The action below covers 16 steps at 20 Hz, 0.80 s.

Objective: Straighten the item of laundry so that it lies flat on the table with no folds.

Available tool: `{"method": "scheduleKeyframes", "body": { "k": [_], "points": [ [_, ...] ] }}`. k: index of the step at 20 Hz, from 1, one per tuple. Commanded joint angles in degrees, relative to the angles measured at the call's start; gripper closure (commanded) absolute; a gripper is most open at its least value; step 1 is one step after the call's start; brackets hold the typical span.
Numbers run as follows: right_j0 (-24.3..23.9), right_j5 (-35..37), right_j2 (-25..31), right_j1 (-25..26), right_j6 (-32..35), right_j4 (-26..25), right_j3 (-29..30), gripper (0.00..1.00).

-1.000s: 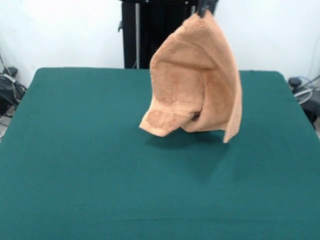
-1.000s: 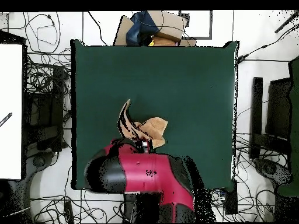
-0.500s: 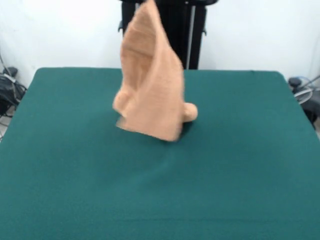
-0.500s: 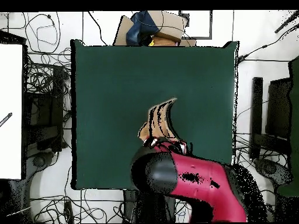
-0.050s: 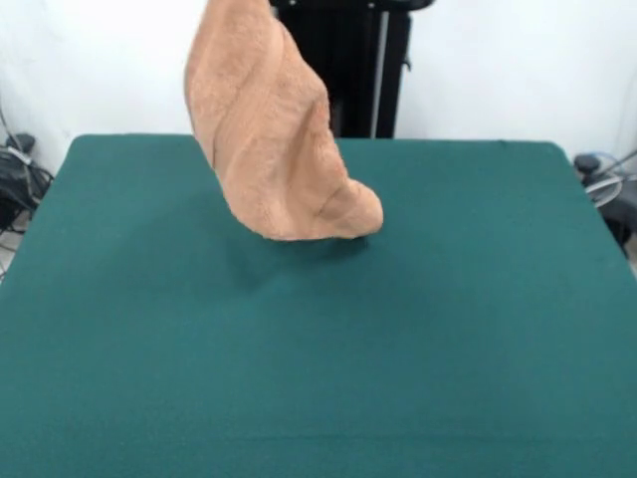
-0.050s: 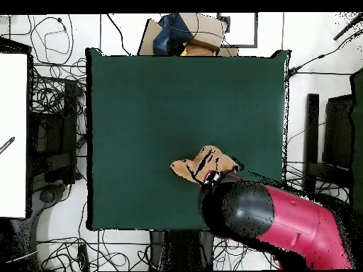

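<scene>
The item of laundry [image 5: 269, 129], a peach-orange terry towel, hangs bunched and twisted in the front view, its top running out of the picture's upper edge. Its rounded lower end [image 5: 343, 214] sits right over the table [image 5: 318, 378], and I cannot tell whether it touches. From overhead the towel [image 6: 205, 161] shows as a small crumpled patch near the table's [image 6: 142, 106] robot-side edge. The red arm's end covers the gripper [image 6: 210, 181], which is shut on the towel's upper part; its fingers are hidden.
The red arm [image 6: 283, 227] reaches in from the lower right of the overhead view. Cardboard and clutter [image 6: 188, 32] lie past the table's far edge there. Cables [image 6: 53, 106] and dark equipment [image 6: 333, 142] line both sides. A white panel [image 6: 13, 134] stands at the left.
The towel has been carried sideways, leftward in the front view and rightward overhead, swinging and twisting as it went. The arm swept across with it.
</scene>
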Motion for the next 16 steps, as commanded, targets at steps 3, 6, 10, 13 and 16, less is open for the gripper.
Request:
{"method": "scheduleKeyframes", "body": {
  "k": [3, 6, 10, 13, 16],
  "points": [
    [-4.2, 3.3, 7.6, -0.9, -17.9, 0.4, -1.6, 1.0],
    [-4.6, 1.6, 7.6, -1.6, -18.2, 0.7, -0.2, 1.0],
    [-5.3, -1.1, 6.4, -4.1, -20.1, 1.6, 3.6, 1.0],
    [-5.6, -4.4, 5.1, -5.8, -21.0, 2.5, 7.7, 1.0],
    [-6.5, -8.5, 5.4, -5.6, -22.2, 3.3, 11.0, 1.0]
  ]
}}
